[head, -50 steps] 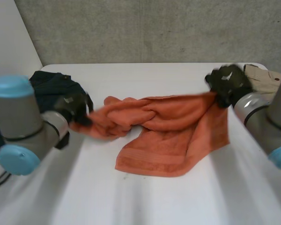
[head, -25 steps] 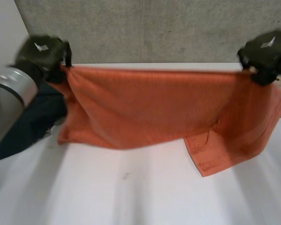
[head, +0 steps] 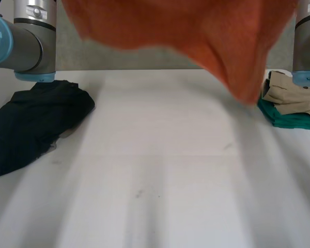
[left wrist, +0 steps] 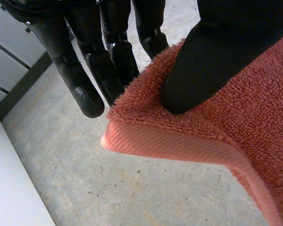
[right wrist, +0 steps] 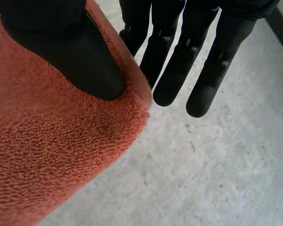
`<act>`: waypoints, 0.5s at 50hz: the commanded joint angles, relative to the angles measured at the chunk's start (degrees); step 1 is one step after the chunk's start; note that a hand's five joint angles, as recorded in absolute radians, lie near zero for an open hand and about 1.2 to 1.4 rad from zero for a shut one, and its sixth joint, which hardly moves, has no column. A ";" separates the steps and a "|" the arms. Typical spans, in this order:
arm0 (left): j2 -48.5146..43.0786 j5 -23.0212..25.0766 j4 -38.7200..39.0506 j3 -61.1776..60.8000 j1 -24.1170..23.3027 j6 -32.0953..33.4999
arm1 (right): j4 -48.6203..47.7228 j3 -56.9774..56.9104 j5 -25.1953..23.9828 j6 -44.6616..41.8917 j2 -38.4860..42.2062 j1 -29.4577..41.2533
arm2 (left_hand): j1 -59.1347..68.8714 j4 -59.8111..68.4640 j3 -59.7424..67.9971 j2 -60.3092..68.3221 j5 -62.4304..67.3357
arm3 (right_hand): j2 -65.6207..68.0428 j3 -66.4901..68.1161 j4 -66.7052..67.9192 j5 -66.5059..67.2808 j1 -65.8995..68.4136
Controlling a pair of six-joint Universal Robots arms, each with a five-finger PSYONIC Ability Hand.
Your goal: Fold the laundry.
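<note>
White table [head: 155,181] below: orange towel [head: 196,31] spans left hand [left wrist: 217,61] to right hand [right wrist: 75,52], each thumb-pinching a corner, cloth hanging under fingers.

A robotics lab: bare concrete wall [head: 134,59] at 12 o'clock, plain white table [head: 160,170], left arm [head: 31,39] at 10, right arm [head: 307,41] at 2 o'clock.

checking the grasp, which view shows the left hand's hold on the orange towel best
The left wrist view: the left hand pins the orange towel by a hemmed corner, thumb against fingers. The head view shows the towel hanging above the table; the right wrist view, the right hand pinching another edge.
</note>
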 commanded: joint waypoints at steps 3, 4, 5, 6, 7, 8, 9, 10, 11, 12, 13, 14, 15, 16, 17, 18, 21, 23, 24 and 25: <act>3.81 0.98 -0.44 -23.30 -0.06 0.25 | 6.02 16.81 -3.61 -0.36 -1.68 0.42 | 13.81 11.15 11.75 11.34 13.35 | 12.13 11.52 11.09 11.42 15.22; 3.90 0.98 -0.53 -25.50 -0.06 0.16 | 6.81 18.58 -4.23 -0.36 -1.68 0.42 | 13.81 11.15 11.75 11.34 13.35 | 12.13 11.52 11.09 11.42 15.22; 3.99 0.98 -0.53 -27.78 -0.15 0.24 | 7.69 20.43 -4.76 -0.27 -1.77 0.42 | 13.81 11.15 11.75 11.34 13.35 | 12.13 11.52 11.09 11.42 15.22; 3.90 1.07 -0.53 -32.33 -0.15 0.42 | 8.57 22.27 -5.28 -0.19 -1.77 0.33 | 13.81 11.15 11.75 11.34 13.35 | 12.13 11.52 11.09 11.42 15.22; 3.99 1.07 -0.44 -34.64 -0.15 0.51 | 10.23 25.86 -6.24 -0.10 -1.68 0.15 | 13.81 11.15 11.75 11.34 13.35 | 12.13 11.52 11.09 11.42 15.22; 3.90 1.07 -0.44 -36.84 -0.06 0.60 | 11.03 27.90 -6.69 -0.10 -1.68 0.15 | 13.81 11.15 11.75 11.34 13.35 | 12.13 11.52 11.09 11.42 15.22; 3.90 1.07 -0.44 -38.86 -0.06 0.60 | 11.56 29.40 -6.96 -0.18 -1.51 0.15 | 13.81 11.15 11.75 11.34 13.35 | 12.13 11.52 11.09 11.42 15.22; 3.64 1.07 -0.53 -42.71 -0.06 0.86 | 12.18 31.15 -7.31 -0.19 -1.25 0.15 | 13.81 11.15 11.75 11.34 13.35 | 12.13 11.52 11.09 11.42 15.22; 3.55 0.98 -0.71 -44.31 -0.06 0.95 | 12.53 33.87 -8.01 -0.19 -0.72 0.24 | 13.81 11.15 11.75 11.34 13.35 | 12.13 11.52 11.09 11.42 15.22; 3.46 0.98 -0.88 -45.98 -0.06 1.21 | 12.53 35.37 -8.27 -0.27 -0.54 0.24 | 13.81 11.15 11.75 11.34 13.35 | 12.13 11.52 11.09 11.42 15.22; 3.37 0.98 -1.14 -47.39 -0.06 1.56 | 12.45 36.78 -8.45 -0.45 -0.11 0.33 | 13.81 11.15 11.75 11.34 13.35 | 12.13 11.52 11.09 11.42 15.22; 3.02 0.89 -1.93 -50.10 -0.06 2.70 | 12.45 37.92 -8.63 -0.71 0.33 0.33 | 13.81 11.15 11.75 11.34 13.35 | 12.13 11.52 11.09 11.42 15.22; 2.93 0.89 -2.55 -51.44 0.02 3.58 | 12.53 39.59 -8.98 -0.80 1.12 0.33 | 13.81 11.15 11.75 11.34 13.35 | 12.13 11.52 11.09 11.42 15.22; 3.02 0.89 -3.08 -52.23 0.02 4.28 | 12.53 40.30 -9.15 -0.89 1.30 0.33 | 13.81 11.15 11.75 11.34 13.35 | 12.13 11.52 11.09 11.42 15.22; 3.19 0.72 -4.47 -53.72 0.20 6.03 | 12.53 41.01 -9.24 -0.89 1.39 0.33 | 13.81 11.15 11.75 11.34 13.35 | 12.13 11.52 11.09 11.42 15.22; 3.37 0.63 -5.18 -54.26 0.37 6.66 | 12.62 41.62 -9.59 -0.89 1.31 0.15 | 13.81 11.15 11.75 11.34 13.35 | 12.13 11.52 11.09 11.42 15.22; 4.85 0.54 -8.86 -56.10 0.73 8.15 | 12.89 42.07 -9.95 -0.80 1.22 0.15 | 7.18 4.52 5.11 4.70 6.71 | 12.13 11.52 11.09 11.42 15.22; 6.70 0.54 -11.16 -56.63 0.99 8.16 | 12.89 42.07 -10.30 -0.54 1.22 0.15 | -2.60 -5.25 -4.66 -5.07 -3.06 | 12.13 11.52 11.09 11.42 15.22; 7.67 0.54 -12.47 -56.90 1.17 7.98 | 12.97 42.07 -10.38 -0.45 1.22 0.15 | -8.81 -11.47 -10.87 -11.28 -9.27 | 12.13 11.52 11.09 11.42 15.22; 9.24 0.63 -15.10 -57.25 1.43 7.72 | 12.97 42.07 -10.39 -0.36 1.13 0.06 | -22.03 -24.69 -24.09 -24.50 -22.49 | 12.13 11.52 11.09 11.42 15.22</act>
